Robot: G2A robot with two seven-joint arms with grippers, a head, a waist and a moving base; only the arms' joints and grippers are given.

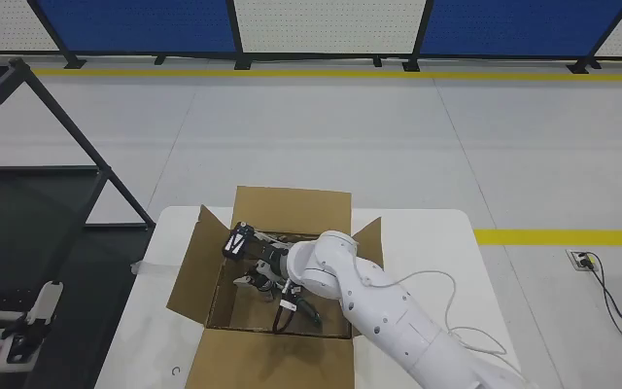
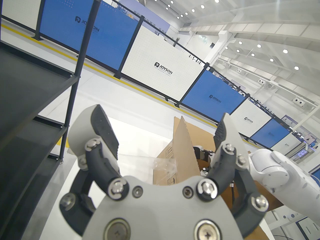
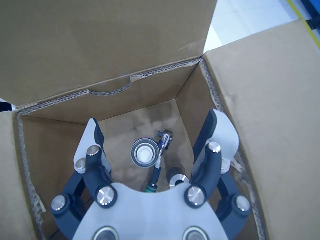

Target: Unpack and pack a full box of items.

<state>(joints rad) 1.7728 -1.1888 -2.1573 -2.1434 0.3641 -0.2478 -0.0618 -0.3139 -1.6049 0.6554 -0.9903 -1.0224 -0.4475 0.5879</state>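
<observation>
The right gripper [image 3: 153,119] is held wide open and empty above a can [image 3: 144,152] inside the cardboard box [image 3: 190,96]; the left gripper [image 2: 161,112] is open and empty outside the box.

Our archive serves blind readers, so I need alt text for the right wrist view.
The right hand, open, hangs over an open cardboard box. On the box floor below are a round can, a ratchet wrench beside it and a short metal cylinder.

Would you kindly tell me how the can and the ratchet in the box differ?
The can stands upright, seen as a round rim; the ratchet is long and thin. The can has a white centre; the ratchet a chrome head and dark handle. Both are in the box, side by side.
</observation>
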